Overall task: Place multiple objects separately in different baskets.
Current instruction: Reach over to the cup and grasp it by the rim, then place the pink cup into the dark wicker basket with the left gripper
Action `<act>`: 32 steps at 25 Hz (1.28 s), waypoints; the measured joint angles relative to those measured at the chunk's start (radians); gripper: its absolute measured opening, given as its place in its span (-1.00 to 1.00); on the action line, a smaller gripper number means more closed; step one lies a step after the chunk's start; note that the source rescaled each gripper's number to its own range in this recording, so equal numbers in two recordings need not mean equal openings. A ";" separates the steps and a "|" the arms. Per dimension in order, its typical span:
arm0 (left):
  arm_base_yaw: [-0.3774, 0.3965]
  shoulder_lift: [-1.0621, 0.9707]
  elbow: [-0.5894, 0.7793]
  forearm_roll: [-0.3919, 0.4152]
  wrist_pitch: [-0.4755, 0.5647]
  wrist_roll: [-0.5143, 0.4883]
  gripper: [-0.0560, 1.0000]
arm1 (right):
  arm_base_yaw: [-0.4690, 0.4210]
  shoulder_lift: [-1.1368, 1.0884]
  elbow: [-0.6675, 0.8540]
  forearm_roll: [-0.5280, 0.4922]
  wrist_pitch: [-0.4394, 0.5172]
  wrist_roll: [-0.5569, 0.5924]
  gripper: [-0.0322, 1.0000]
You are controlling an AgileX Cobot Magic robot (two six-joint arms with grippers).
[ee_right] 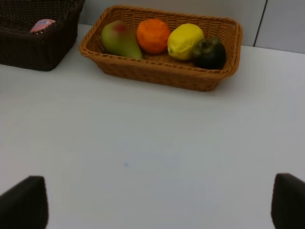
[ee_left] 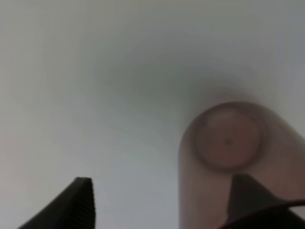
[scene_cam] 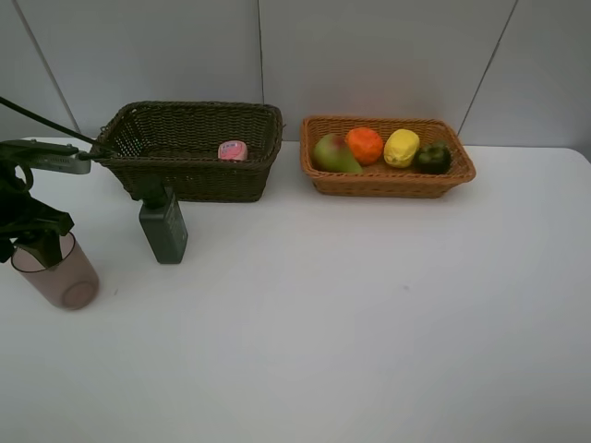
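Note:
A translucent mauve cup [scene_cam: 57,270] [ee_left: 228,148] stands at the table's left edge. My left gripper [scene_cam: 33,242] [ee_left: 162,207] hangs over its mouth with jaws apart. One finger [ee_left: 252,200] overlaps the cup and the other [ee_left: 76,205] stands clear of its wall. A dark green bottle [scene_cam: 163,226] stands in front of the dark basket [scene_cam: 189,175], which holds a small pink bottle [scene_cam: 233,150] [ee_right: 42,25]. The light basket [scene_cam: 388,182] [ee_right: 162,76] holds a pear [scene_cam: 334,154], an orange [scene_cam: 365,145], a lemon [scene_cam: 402,148] and a mangosteen [scene_cam: 432,158]. My right gripper [ee_right: 152,210] is open over bare table.
The white table [scene_cam: 369,305] runs wide in front of both baskets. A grey panelled wall [scene_cam: 369,55] stands right behind them. The left arm's dark links and cable [scene_cam: 37,120] hang over the table's left edge beside the dark basket.

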 joint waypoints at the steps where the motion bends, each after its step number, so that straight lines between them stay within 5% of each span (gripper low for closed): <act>1: 0.000 0.000 0.000 0.000 0.000 0.000 0.23 | 0.000 0.000 0.000 0.001 0.000 0.000 0.97; 6: 0.000 0.000 0.000 0.000 0.000 0.000 -0.87 | 0.000 0.000 0.000 0.001 0.000 0.000 0.97; 19: 0.000 0.000 -0.010 -0.007 0.019 0.000 -0.89 | 0.000 0.000 0.000 0.001 0.000 0.000 0.97; 32: 0.000 -0.055 -0.357 -0.013 0.314 0.003 -0.89 | 0.000 0.000 0.000 0.001 0.000 0.000 0.97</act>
